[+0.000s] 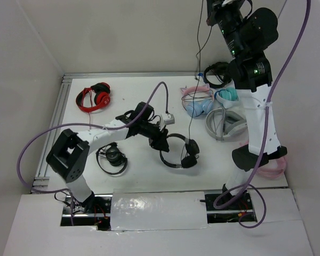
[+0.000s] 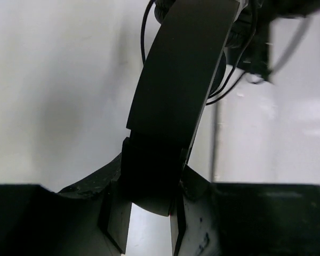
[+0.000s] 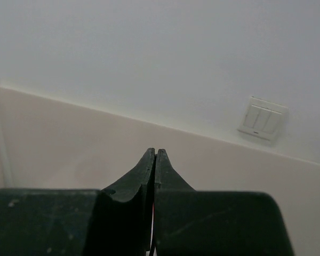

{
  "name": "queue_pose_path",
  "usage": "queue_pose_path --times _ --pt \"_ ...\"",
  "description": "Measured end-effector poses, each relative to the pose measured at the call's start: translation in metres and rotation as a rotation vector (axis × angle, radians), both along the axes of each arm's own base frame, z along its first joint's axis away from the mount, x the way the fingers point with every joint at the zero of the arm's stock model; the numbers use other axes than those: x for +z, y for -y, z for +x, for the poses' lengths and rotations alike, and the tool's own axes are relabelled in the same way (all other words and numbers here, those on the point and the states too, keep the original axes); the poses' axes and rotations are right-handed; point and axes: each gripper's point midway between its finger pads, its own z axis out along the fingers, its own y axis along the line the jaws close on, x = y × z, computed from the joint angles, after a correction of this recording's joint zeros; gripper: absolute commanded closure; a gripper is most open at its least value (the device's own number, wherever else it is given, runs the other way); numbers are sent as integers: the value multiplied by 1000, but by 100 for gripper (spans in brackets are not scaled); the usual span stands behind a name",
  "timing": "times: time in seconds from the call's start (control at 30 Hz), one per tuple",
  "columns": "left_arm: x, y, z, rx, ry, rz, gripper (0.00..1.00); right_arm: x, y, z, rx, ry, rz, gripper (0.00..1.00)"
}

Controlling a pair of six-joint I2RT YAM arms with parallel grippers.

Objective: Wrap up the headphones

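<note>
The black headphones (image 1: 177, 153) are held up above mid-table, with two round ear pads (image 1: 190, 145) on the right. My left gripper (image 1: 160, 140) is shut on their thin headband (image 2: 181, 80), which runs up between the fingers (image 2: 114, 213) in the left wrist view. The long thin cable (image 1: 194, 90) rises taut from the ear pads to the top of the view. My right arm (image 1: 245, 32) is raised high, its fingertips cut off by the top edge. My right gripper (image 3: 155, 152) is shut, with a thin dark strand between the jaws, facing a wall.
Red headphones (image 1: 94, 97) lie at the back left. A compact black pair (image 1: 112, 157) lies under my left arm. Another black pair (image 1: 216, 74), a light blue-pink pair (image 1: 197, 105), a grey-white pair (image 1: 224, 125) and a pink one (image 1: 269, 168) crowd the right side.
</note>
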Motion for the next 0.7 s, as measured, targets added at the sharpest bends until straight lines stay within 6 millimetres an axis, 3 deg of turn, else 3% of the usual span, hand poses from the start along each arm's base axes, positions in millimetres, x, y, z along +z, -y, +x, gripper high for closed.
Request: queue_pose_path --times 0.17,0.4,0.53,0.7 --pt "41 23 -62 -189 85 -108 100 -18 29 39 -50 -59 58 100" --pt "86 0 -105 -254 192 -232 100 -69 75 99 -101 -209 132 100" --pt "110 -15 -124 -260 265 -284 100 -123 97 130 -135 -340 160 100" --pt "154 -29 -135 -222 388 -366 100 -209 97 156 -138 -534 155 100"
